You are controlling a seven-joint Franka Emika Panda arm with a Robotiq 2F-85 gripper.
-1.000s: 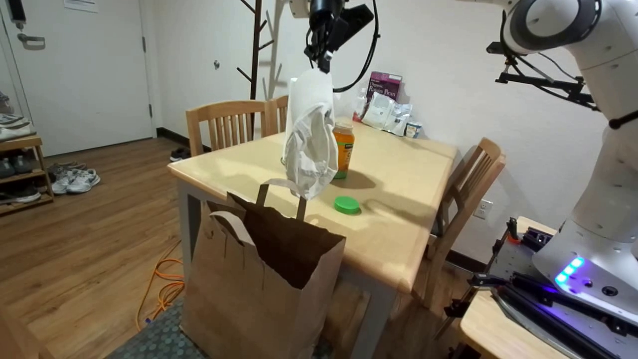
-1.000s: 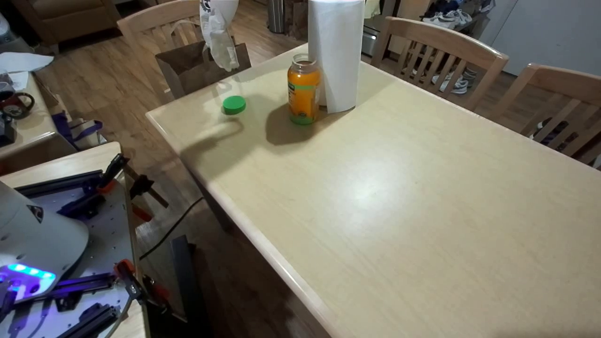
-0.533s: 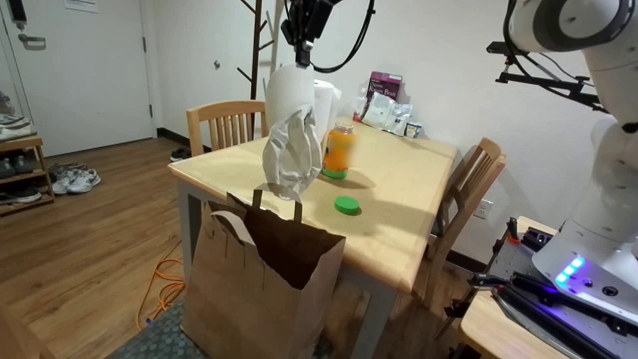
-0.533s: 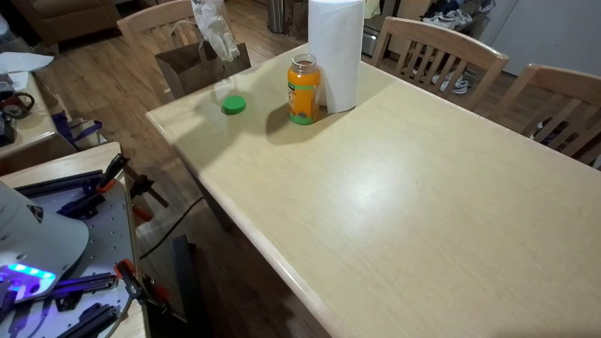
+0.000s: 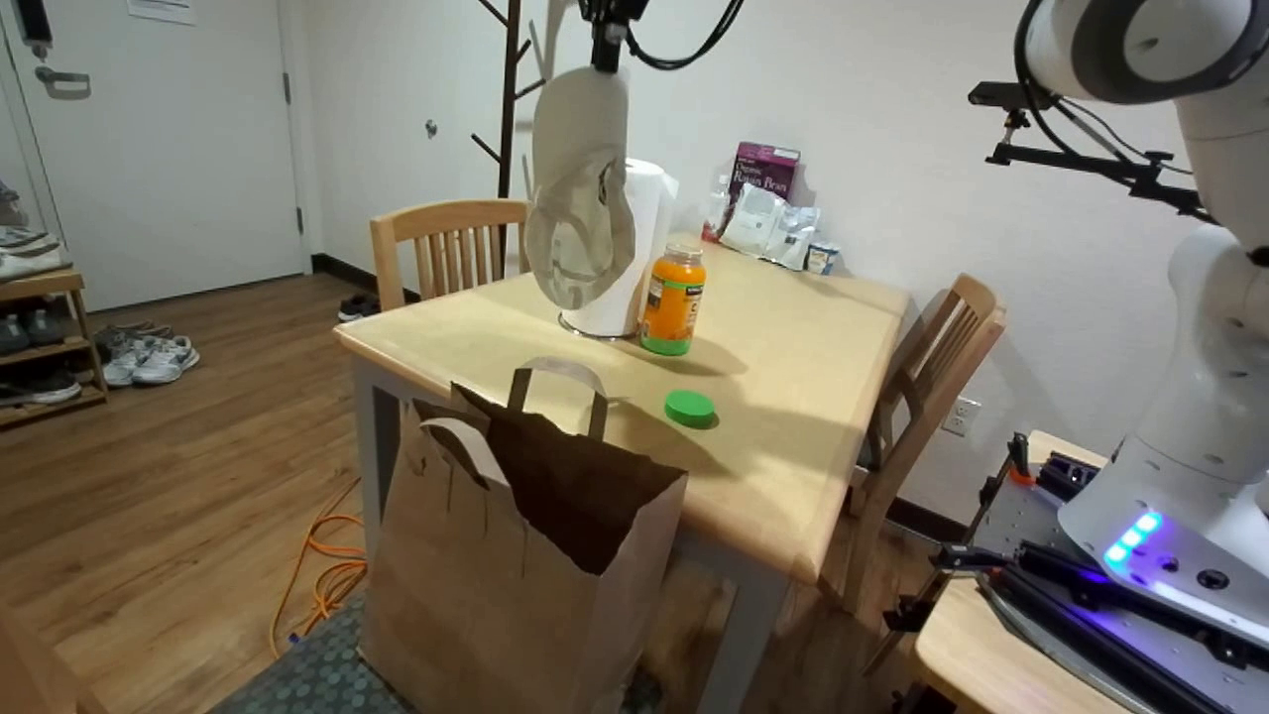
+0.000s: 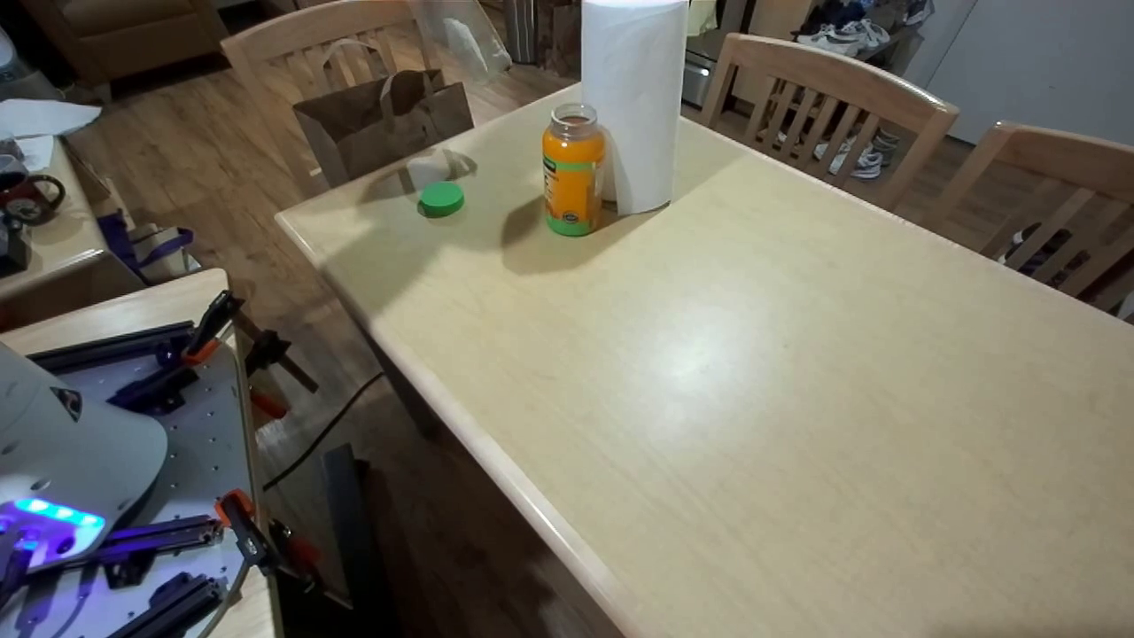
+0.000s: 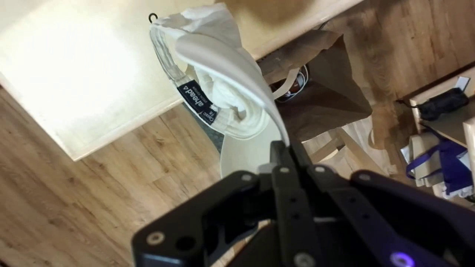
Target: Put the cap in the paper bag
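The cap is a white baseball cap with a dark "ahead" label inside its band. It hangs in the air by its brim in an exterior view (image 5: 580, 188), shows blurred at the top edge in an exterior view (image 6: 469, 40), and fills the middle of the wrist view (image 7: 222, 55). My gripper (image 7: 287, 146) is shut on the brim; its tips also show in an exterior view (image 5: 605, 61). The brown paper bag (image 5: 496, 575) stands open-topped on a chair at the table's end. It also shows in an exterior view (image 6: 381, 133) and right of the cap in the wrist view (image 7: 330, 74).
On the table (image 5: 783, 327) stand an orange jar (image 5: 674, 302), a paper towel roll (image 5: 639, 228) and a green lid (image 5: 689, 408). The bag's handles (image 5: 565, 365) stick up above its rim. A red-brown item with white cord (image 7: 297, 83) shows inside the bag.
In an exterior view, the gripper and cap have moved left and then up, with the cap turning. In an exterior view, the cap has swung away from over the bag towards the right.
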